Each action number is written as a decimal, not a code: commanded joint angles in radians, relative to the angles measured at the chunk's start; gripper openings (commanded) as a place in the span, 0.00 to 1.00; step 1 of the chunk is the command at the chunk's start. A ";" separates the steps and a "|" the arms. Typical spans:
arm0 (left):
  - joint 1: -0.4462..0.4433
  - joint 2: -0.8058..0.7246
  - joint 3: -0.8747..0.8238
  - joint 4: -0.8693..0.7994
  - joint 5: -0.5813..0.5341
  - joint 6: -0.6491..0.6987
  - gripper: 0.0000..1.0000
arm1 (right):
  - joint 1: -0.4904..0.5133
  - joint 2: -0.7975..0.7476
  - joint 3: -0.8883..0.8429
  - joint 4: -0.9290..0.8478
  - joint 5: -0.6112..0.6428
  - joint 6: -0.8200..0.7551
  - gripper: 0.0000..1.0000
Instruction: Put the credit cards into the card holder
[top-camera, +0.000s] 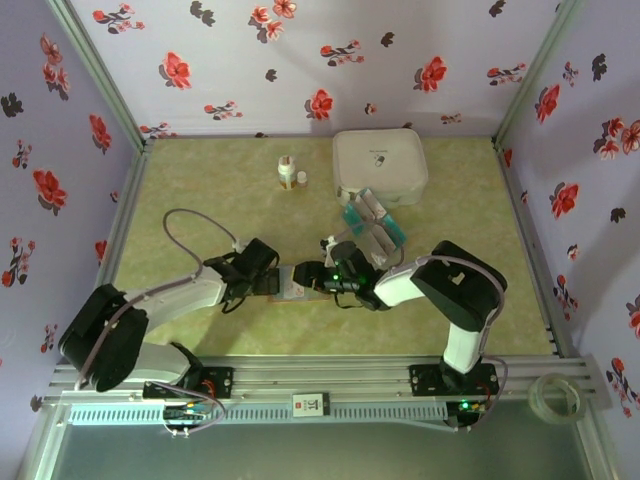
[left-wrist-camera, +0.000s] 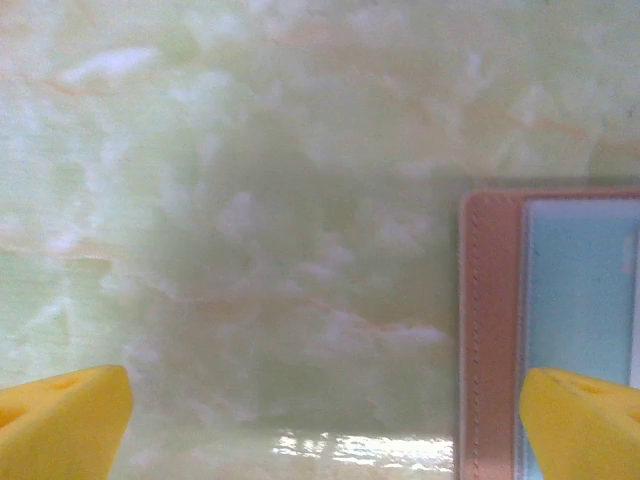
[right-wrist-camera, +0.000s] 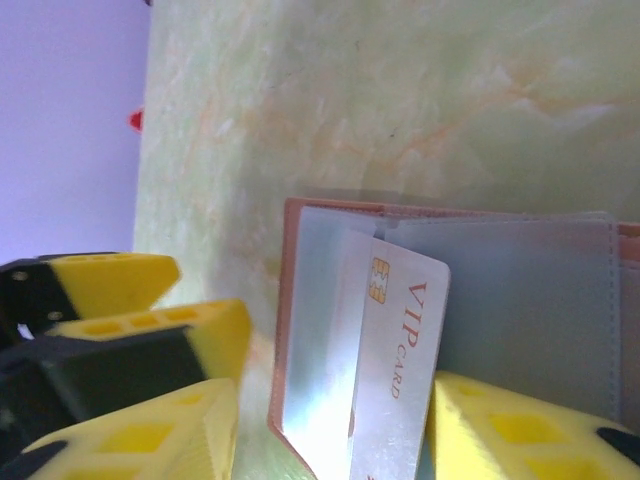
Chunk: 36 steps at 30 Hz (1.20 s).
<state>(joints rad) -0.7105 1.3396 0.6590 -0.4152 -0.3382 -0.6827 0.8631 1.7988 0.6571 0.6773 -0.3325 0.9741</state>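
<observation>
Overhead, we see the left arm lying low across the tabletop (top-camera: 190, 200), its left pincer (left-wrist-camera: 320, 428) just beside the left edge of the card holder (top-camera: 298, 282). From above, the pincer is too small for us to read how its jaws stand. Its own wrist view settles it: the two yellow fingertips (left-wrist-camera: 62, 420) sit far apart at the bottom corners, clamped on nothing. One is over bare tabletop and the other overlaps the holder's stitched tan border.

The holder lies open and flat near the middle of the tabletop, between the two pincers. The right wrist view gives us its inside, which the overhead view leaves as a pale patch: a grey-blue lining under a clear sleeve, with a white VIP card (right-wrist-camera: 400, 370) with a gold chip resting on it. We cannot tell whether that card is inside the sleeve or just on top of it.

The right pincer (right-wrist-camera: 330, 437) stands over the holder with its jaws apart. The card's edge is against one finger, and the other finger is clear of it.

Further right and back, the remaining credit cards (top-camera: 375, 225) stand in a teal-sided rack. Behind them are a white box (top-camera: 380, 165) and, left of it, one small bottle with a small white cap beside it. A tape roll (top-camera: 555, 395) sits on the rail at the near right corner.
</observation>
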 joint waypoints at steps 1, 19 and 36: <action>0.030 -0.040 -0.019 -0.041 -0.005 -0.023 1.00 | 0.003 -0.030 0.055 -0.265 0.059 -0.094 0.55; 0.062 -0.027 -0.066 -0.023 0.012 -0.022 1.00 | 0.019 -0.087 0.324 -0.809 0.250 -0.311 0.28; 0.064 0.068 0.003 -0.051 0.011 -0.004 1.00 | 0.049 0.047 0.434 -0.887 0.265 -0.354 0.06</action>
<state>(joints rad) -0.6540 1.3914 0.6353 -0.4362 -0.3248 -0.6971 0.8997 1.8225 1.0512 -0.1856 -0.0837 0.6373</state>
